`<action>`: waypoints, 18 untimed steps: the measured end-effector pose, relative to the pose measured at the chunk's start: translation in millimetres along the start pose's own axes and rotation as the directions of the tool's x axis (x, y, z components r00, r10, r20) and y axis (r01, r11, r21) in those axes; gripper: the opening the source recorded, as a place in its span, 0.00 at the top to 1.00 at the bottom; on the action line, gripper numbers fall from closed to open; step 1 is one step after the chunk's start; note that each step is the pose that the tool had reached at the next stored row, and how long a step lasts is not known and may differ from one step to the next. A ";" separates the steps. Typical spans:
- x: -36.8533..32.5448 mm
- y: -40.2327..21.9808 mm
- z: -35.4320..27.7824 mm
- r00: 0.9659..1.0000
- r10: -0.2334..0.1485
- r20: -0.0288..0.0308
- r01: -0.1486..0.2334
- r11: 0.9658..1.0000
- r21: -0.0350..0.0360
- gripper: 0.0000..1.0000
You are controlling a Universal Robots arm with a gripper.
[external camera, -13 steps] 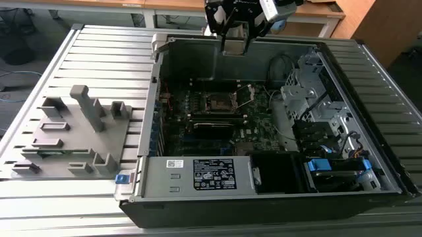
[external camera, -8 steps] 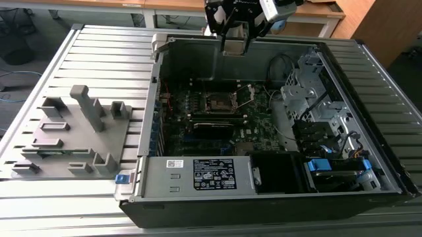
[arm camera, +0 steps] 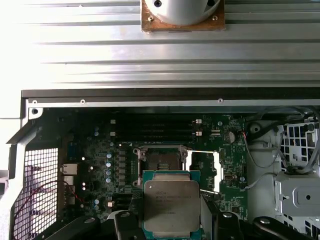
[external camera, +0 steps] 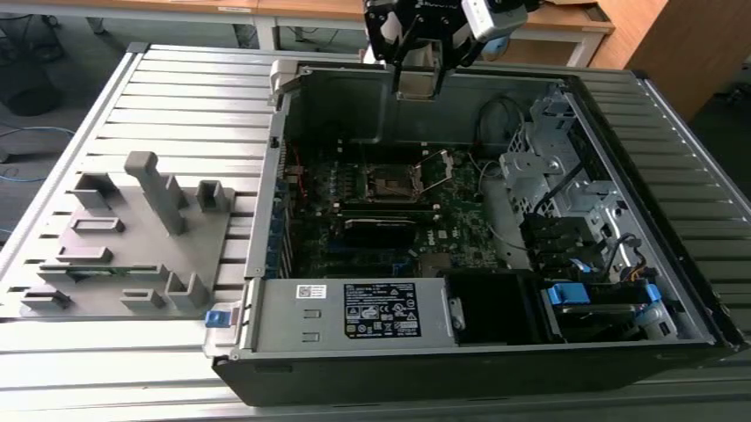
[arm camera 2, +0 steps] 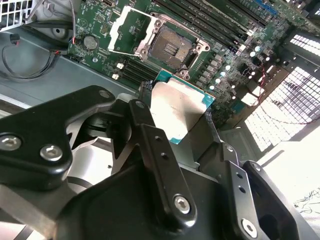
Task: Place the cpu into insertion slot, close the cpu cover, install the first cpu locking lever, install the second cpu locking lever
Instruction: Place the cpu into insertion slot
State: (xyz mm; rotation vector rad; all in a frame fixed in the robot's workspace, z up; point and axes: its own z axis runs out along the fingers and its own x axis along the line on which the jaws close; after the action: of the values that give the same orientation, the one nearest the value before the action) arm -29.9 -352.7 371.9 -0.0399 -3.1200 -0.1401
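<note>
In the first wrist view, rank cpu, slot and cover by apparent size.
1. cpu, though it is nearest the camera.
2. slot and cover look alike; the slot is partly hidden, so unranked.

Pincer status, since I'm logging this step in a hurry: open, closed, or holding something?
Pincer: shut on the cpu, not yet in the insertion slot.

You have one cpu (arm camera: 171, 206), one insertion slot (arm camera: 161, 160) and one cpu cover (arm camera 2: 131, 31) to count. On the tabletop (external camera: 176, 97) you'll find one computer case (external camera: 411, 378), holding one motherboard (arm camera: 231, 159) and one power supply (external camera: 294, 321) with one white-and-black label (external camera: 382, 310). Beside the case, count one grey fixture block (external camera: 129, 237). Your arm carries one gripper (external camera: 418, 86).
</note>
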 end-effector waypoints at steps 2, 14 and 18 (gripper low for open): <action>0.0 0.0 0.2 1.000 0.000 0.000 0.000 1.000 0.000 0.46; -0.1 -0.3 3.2 1.000 0.000 0.000 0.000 1.000 0.000 0.46; -0.1 -0.5 5.7 1.000 0.000 0.000 0.000 1.000 0.000 0.46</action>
State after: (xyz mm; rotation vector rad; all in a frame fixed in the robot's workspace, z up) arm -29.9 -352.7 366.1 -0.0400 -3.1200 -0.1401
